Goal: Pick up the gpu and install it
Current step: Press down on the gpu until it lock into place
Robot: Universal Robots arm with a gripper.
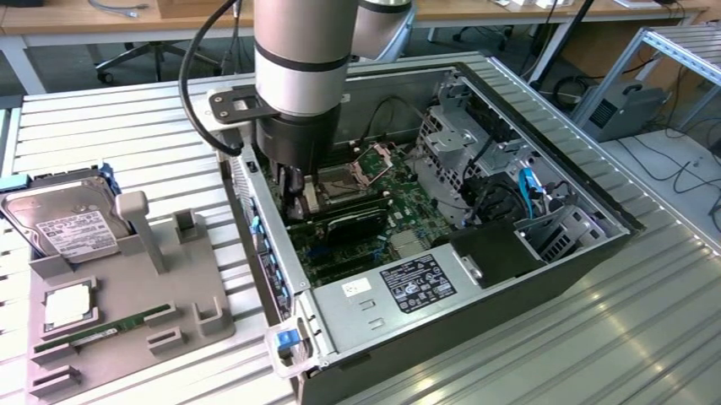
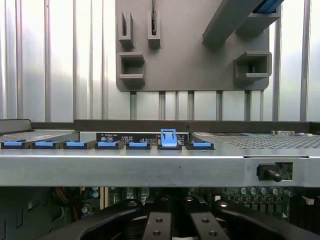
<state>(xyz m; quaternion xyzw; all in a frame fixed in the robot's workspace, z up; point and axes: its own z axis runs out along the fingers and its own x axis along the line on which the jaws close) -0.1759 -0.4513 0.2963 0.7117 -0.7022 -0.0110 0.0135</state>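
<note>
A Universal Robots arm reaches down into an open computer case (image 1: 563, 253) lying on its side on a ribbed metal worktop (image 1: 135, 118), its tool (image 1: 295, 190) lowered inside the chassis near the case's rear wall, over the green motherboard (image 1: 389, 190). The tool's fingers (image 2: 160, 222) are drawn together, seen in the wrist view as black links meeting at the middle; whether anything is pinched between them cannot be told. The gpu (image 1: 351, 222), a flat black card, lies low in the case just beside the tool, standing across the motherboard next to the processor socket (image 1: 344, 175). A labelled power supply (image 1: 411, 283) sits at the case's near end. On the exterior view's left, a grey parts holder (image 1: 124, 295) rests on the worktop, carrying a silver hard drive (image 1: 67, 224), a processor chip (image 1: 67, 305) and a green memory stick (image 1: 101, 331). From the wrist, a row of blue slot latches (image 2: 168, 138) runs along the case's rear edge, the grey holder beyond
</note>
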